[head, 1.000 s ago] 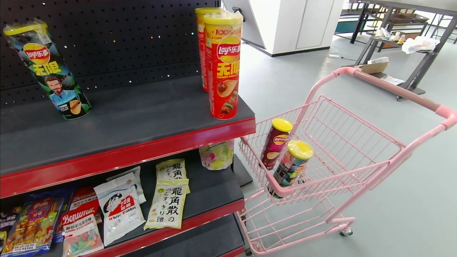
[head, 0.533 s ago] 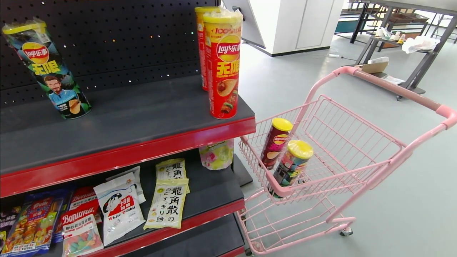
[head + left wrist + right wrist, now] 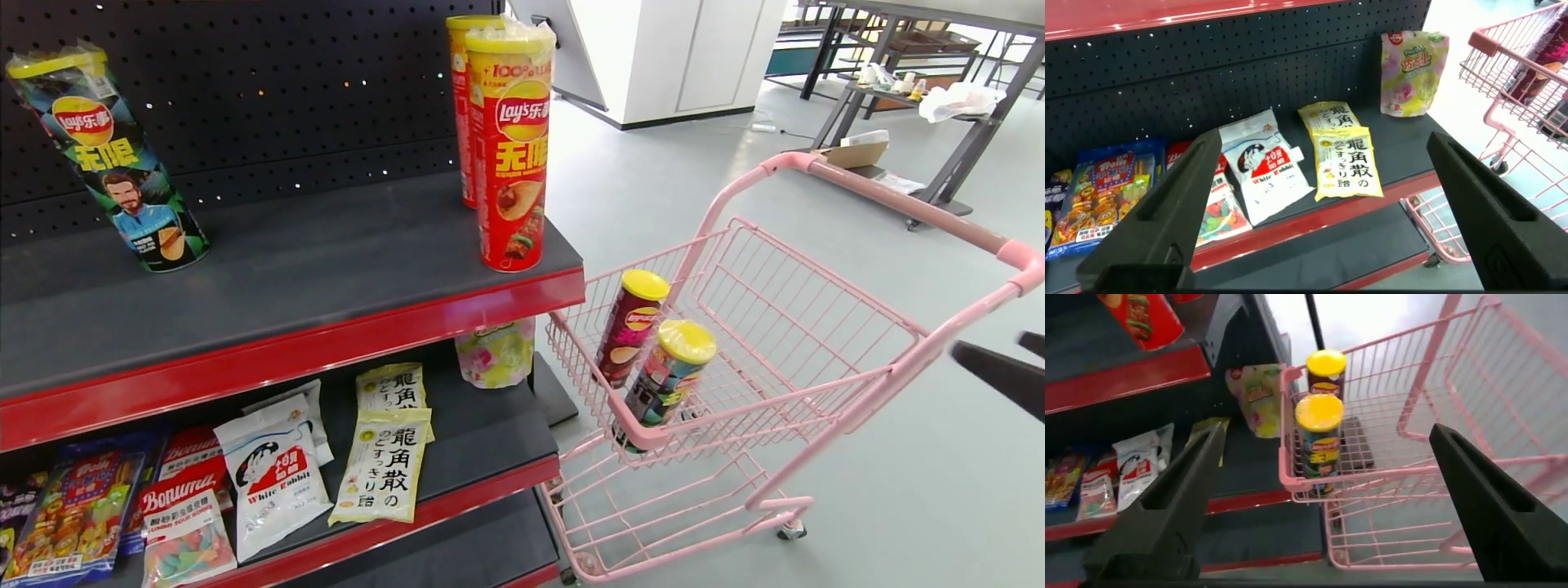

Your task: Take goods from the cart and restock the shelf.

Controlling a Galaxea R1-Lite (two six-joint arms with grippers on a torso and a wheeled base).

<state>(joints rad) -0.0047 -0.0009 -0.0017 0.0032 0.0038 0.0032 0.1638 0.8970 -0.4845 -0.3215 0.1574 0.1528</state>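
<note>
**Two chip cans wait in the cart; the right claw is spread toward them**

The goods left to move are two yellow-lidded chip cans in the corner of the pink cart (image 3: 898, 202) nearest the shelving. The front chip can (image 3: 1319, 441), dark with green and blue print, stands against the basket's rim. The rear chip can (image 3: 1325, 371), maroon, stands just behind it. Both sit ahead of and below the right claw (image 3: 1327, 508), well apart from it and roughly in line with the gap between its fingers. That claw is spread wide and carries nothing. This suits an approach from above: the lids rise over the wire wall, so the upper body of the front can looks the easiest place to close on.

Past the cans from the right claw is the top shelf (image 3: 326, 269), presumably where the goods belong. Two red chip cans (image 3: 510, 163) stand upright at its end nearest the cart. A green chip can (image 3: 114, 163) stands toward the other end, and the bare board between them offers room for newcomers.

The left claw (image 3: 1327, 214) is also spread and empty. It faces the lower shelf (image 3: 1417, 155), where flat candy bags (image 3: 1347, 159) lie ahead of it, away from the cart. I judge it is being kept out of the right arm's way.
</note>
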